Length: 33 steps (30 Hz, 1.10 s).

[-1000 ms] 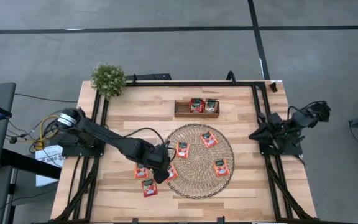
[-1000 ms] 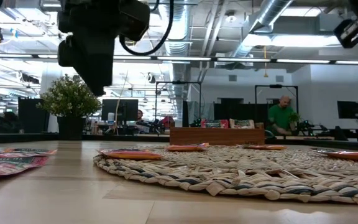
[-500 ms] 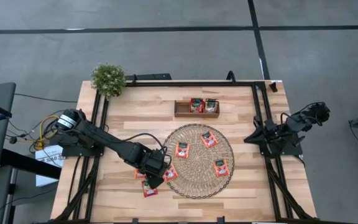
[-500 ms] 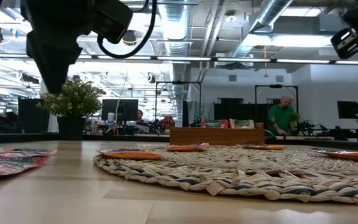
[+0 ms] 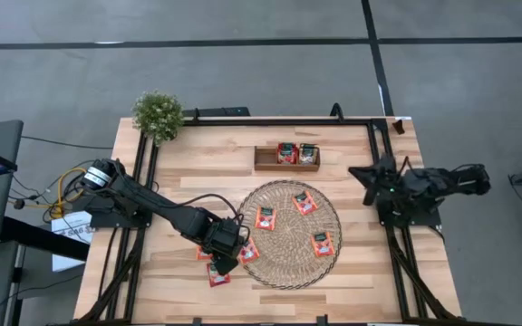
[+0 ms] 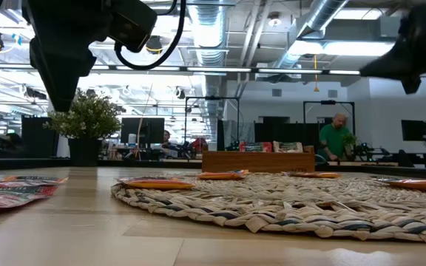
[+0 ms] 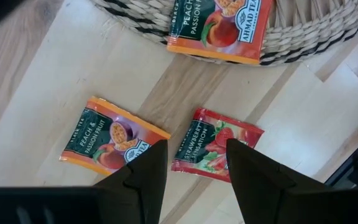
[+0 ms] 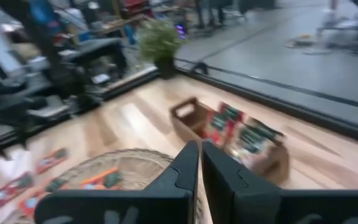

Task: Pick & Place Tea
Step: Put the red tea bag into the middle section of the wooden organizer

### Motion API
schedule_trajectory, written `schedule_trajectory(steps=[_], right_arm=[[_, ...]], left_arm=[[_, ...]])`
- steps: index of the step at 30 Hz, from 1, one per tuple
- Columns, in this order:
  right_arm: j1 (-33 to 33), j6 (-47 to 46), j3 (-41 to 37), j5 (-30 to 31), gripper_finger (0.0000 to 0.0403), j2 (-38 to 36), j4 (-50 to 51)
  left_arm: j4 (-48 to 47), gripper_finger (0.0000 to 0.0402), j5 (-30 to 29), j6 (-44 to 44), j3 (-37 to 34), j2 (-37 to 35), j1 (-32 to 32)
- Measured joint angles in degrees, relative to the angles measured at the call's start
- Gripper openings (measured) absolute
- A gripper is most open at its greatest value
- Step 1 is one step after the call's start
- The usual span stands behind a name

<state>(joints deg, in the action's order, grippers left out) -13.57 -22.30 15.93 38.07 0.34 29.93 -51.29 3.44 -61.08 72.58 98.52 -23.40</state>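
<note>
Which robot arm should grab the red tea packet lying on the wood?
Probably the left. Its left gripper hangs open right above the strawberry sachet on the table. The right gripper is shut and far off by the table's right edge.

Left hand [image 7: 191, 168] low over table, fingers parted. Right hand [image 8: 200, 163] raised at table edge, fingers apparently together.

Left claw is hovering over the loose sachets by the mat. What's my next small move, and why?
Probably lower the left claw straight down: its open fingers straddle the near edge of the strawberry sachet, which lies flat on the table beside the peach sachet.
</note>
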Motion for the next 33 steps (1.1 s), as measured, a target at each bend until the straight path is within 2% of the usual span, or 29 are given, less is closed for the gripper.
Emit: schedule_trajectory(steps=[11,18,23,33], right_arm=[[10.2,0.3,-2.8,-1.2,0.0012,0.0,-0.4],[14.5,1.8,-2.8,-7.8,0.0012,0.0,-0.6],[16.1,1.9,-2.8,-8.2,0.0012,0.0,-0.6],[16.4,3.4,-2.8,-11.1,0.0012,0.0,-1.3]], left_arm=[[-0.2,0.0156,0.7,1.1,0.0,0.0,0.0],[0.0,0.0156,1.2,3.9,0.0,0.9,0.0],[2.0,0.0156,5.0,5.2,-0.1,4.8,0.0],[1.8,0.0156,1.8,5.4,-0.1,6.4,0.0]])
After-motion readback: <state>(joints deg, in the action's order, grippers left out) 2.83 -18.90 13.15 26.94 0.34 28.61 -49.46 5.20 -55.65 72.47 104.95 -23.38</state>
